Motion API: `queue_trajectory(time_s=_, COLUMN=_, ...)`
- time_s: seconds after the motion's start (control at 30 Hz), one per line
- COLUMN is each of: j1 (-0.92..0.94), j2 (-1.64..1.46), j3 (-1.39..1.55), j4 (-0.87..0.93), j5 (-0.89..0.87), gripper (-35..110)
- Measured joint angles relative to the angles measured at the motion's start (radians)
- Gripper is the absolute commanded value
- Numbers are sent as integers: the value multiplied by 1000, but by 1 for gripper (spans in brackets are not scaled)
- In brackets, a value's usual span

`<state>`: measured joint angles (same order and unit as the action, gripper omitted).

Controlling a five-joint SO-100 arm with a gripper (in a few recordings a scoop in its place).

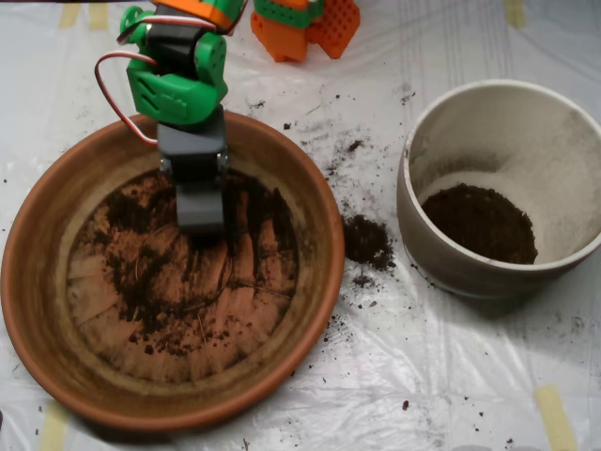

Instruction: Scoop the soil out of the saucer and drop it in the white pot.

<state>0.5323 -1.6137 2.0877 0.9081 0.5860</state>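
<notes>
The terracotta saucer [38, 282] fills the left half of the overhead view. Dark soil [141, 272] lies thinly over its ridged floor, thickest toward the upper left. My grey gripper [199, 211] hangs from the green arm and points down into the upper part of the saucer, its tip down at the soil. The white pot [498, 94] stands at the right, apart from the saucer, with a dark mound of soil [479, 223] in its bottom.
A small heap of spilled soil [366, 240] lies on the plastic sheet between saucer and pot, with specks scattered around. Orange robot parts [305, 23] stand at the top edge. Tape strips mark the sheet's corners.
</notes>
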Motion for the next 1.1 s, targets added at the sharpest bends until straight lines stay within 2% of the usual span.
queue_trajectory(time_s=0.33, j1=-15, j2=-48, j3=66, j4=-61, j5=-41, gripper=7)
queue_trajectory(time_s=0.43, j1=-15, j2=-83, j3=117, j4=-117, j5=-25, gripper=6)
queue_trajectory(time_s=0.5, j1=-20, j2=-83, j3=120, j4=-141, j5=-3, gripper=0)
queue_trajectory(time_s=0.77, j1=-23, j2=-81, j3=144, j4=-259, j5=67, gripper=-1)
queue_trajectory(time_s=0.93, j1=-15, j2=-110, j3=146, j4=-336, j5=9, gripper=-1)
queue_trajectory(time_s=1.1, j1=-25, j2=-360, j3=238, j4=-360, j5=-100, gripper=-1)
